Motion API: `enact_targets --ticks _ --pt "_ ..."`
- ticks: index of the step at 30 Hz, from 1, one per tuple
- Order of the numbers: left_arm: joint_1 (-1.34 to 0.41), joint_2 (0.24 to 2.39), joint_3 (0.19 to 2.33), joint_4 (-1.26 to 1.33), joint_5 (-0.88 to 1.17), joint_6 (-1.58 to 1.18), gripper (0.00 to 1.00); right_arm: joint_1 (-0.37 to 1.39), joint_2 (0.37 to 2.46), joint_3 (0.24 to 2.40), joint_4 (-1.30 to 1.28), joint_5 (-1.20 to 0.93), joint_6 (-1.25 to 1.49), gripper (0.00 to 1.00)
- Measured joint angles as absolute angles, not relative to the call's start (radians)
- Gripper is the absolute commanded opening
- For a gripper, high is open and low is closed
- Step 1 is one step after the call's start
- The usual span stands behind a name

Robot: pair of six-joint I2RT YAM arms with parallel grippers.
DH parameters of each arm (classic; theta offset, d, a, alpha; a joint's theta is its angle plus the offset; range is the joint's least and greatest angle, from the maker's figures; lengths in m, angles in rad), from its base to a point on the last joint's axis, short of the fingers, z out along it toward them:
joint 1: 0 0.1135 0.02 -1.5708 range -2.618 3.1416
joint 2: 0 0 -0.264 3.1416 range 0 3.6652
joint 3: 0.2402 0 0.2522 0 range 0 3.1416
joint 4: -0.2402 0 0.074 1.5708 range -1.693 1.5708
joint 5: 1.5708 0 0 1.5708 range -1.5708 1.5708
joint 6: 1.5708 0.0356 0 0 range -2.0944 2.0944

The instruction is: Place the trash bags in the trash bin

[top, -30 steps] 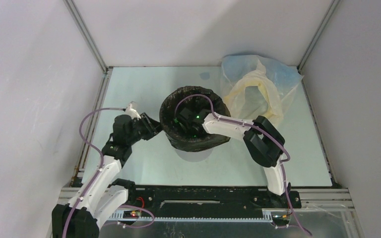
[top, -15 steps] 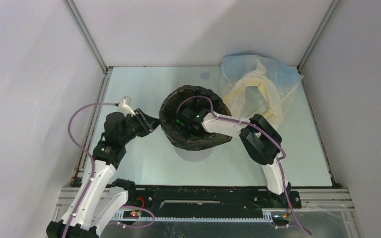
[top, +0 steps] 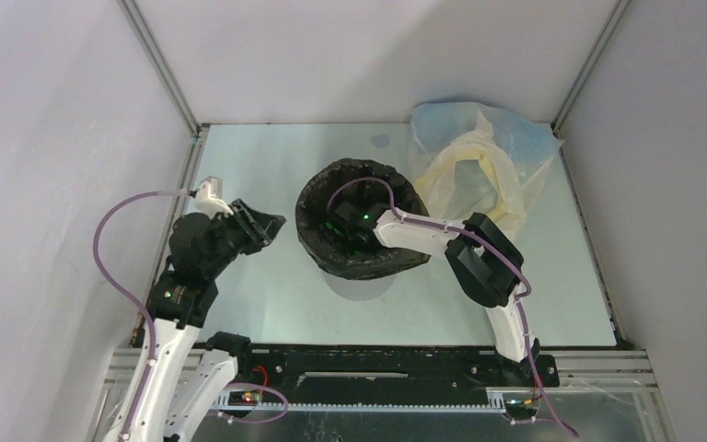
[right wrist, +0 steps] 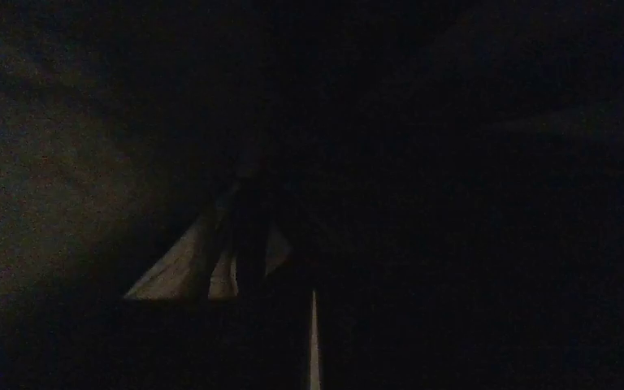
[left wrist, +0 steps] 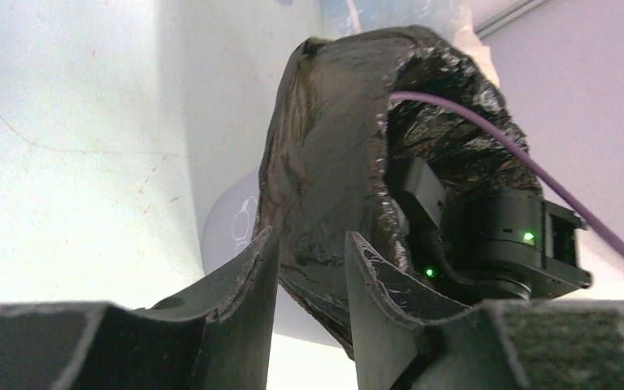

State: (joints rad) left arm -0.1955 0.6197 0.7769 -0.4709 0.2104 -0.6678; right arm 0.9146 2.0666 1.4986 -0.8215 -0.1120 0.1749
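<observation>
The black trash bag (top: 359, 262) lines the trash bin and is folded down over its rim; it also shows in the left wrist view (left wrist: 325, 162). Only a strip of the pale bin wall (left wrist: 229, 231) shows below the bag. My left gripper (top: 272, 224) is open and empty, a short way left of the bin, with the bag seen between its fingers (left wrist: 253, 272). My right gripper (top: 342, 232) is down inside the lined bin. Its wrist view is nearly black, so its jaws cannot be made out.
A translucent yellowish and pale-blue plastic bag (top: 483, 161) lies at the back right, close behind the bin. Grey enclosure walls stand on the left, back and right. The right arm's purple cable (top: 359, 184) arcs over the bin opening.
My left gripper has drawn back to the left, away from the bin's rim. The right arm and the bin have hardly moved.
</observation>
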Motion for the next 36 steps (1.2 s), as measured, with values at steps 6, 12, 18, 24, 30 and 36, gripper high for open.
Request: enact_targets --ticks 6,12,18,24,30,36 --pt "-0.196 0.586 0.828 -0.491 0.201 -0.653 0.48 0.925 2.037 1.499 -0.835 -0.083 0.181 0.00" --pt "-0.196 0.610 0.871 -0.497 0.213 -0.641 0.66 0.927 1.980 1.500 -0.836 -0.071 0.191 0.00" --pt "-0.196 0.717 0.939 -0.488 0.253 -0.630 0.66 0.905 1.981 1.501 -0.842 -0.064 0.203 0.00" --pt "-0.199 0.820 0.950 -0.468 0.293 -0.627 0.57 0.841 1.982 1.501 -0.849 -0.043 0.218 0.00" --pt "-0.236 0.864 0.950 -0.443 0.318 -0.627 0.52 0.813 2.001 1.501 -0.854 -0.027 0.221 0.00" --pt "-0.251 0.864 0.950 -0.425 0.322 -0.628 0.50 0.869 2.012 1.518 -0.862 -0.033 0.216 0.00"
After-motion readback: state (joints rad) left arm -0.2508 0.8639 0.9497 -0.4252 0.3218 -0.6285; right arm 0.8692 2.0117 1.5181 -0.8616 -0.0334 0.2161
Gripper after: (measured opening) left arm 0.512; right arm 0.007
